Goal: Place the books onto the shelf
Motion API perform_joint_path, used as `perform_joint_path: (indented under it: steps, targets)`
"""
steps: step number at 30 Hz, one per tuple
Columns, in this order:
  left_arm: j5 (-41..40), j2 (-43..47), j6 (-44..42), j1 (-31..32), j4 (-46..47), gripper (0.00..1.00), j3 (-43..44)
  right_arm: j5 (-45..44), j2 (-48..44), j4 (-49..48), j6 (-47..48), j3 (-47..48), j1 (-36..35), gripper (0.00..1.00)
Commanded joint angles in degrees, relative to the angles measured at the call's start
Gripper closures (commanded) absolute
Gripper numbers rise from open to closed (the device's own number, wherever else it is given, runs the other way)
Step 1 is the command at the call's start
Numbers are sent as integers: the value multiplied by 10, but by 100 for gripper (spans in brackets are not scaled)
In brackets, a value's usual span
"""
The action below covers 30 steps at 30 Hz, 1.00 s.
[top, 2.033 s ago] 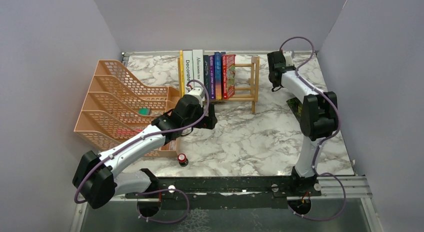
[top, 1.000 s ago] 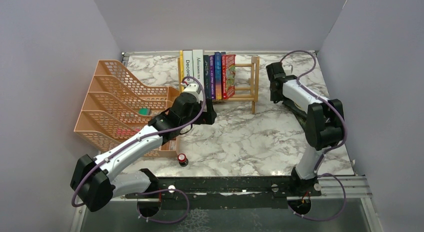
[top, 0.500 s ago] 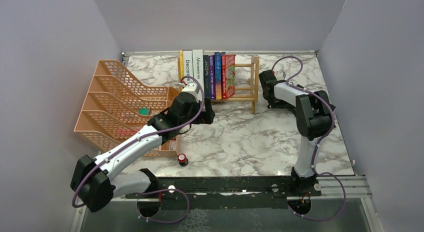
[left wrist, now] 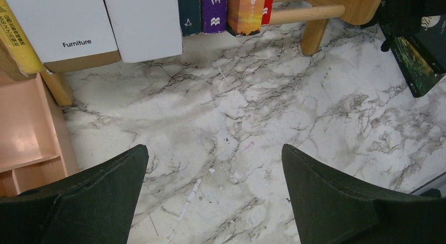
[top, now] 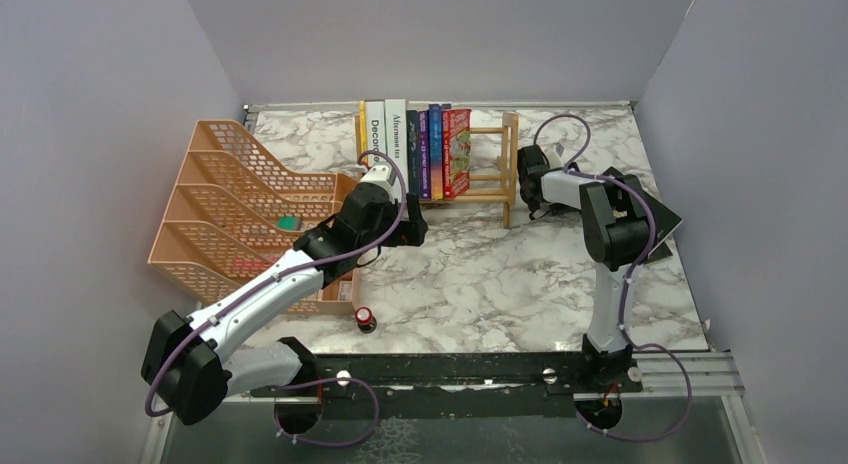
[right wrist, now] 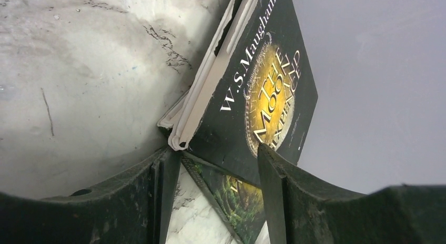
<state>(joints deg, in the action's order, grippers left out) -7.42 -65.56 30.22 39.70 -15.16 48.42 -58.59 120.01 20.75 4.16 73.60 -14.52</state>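
top external: orange tray [top: 230,174] beside shelf [top: 510,149], green book [top: 660,224] by open right jaws

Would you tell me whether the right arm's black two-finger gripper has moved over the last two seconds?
Yes. The right gripper has come down, to the right of the light-wood slatted shelf.

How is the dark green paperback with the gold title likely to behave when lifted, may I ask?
Probably floppy: the dark green paperback gapes, cover off pages. If held at one corner by the right gripper, it may sag.
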Motion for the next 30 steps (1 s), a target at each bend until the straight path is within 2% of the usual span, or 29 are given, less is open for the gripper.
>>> perform_joint_path:
  steps: [1,3,10,23,28,30]
  targets:
    - [-2,5,4,-6,7,3,17,120,42,-38,-1,-23,-13,38]
    - [0,3,5,-7,7,3,17,139,45,-35,-6,-19,-13,41]
    - [5,5,3,-10,7,3,17,167,16,-31,-29,-12,-12,69]
    - [15,3,5,-11,12,3,15,224,-133,0,-99,8,-14,99]
    - [20,2,6,-11,14,3,15,211,-158,22,-112,24,-13,99]
    - [23,3,6,-10,15,3,15,186,-149,30,-117,29,-14,95]
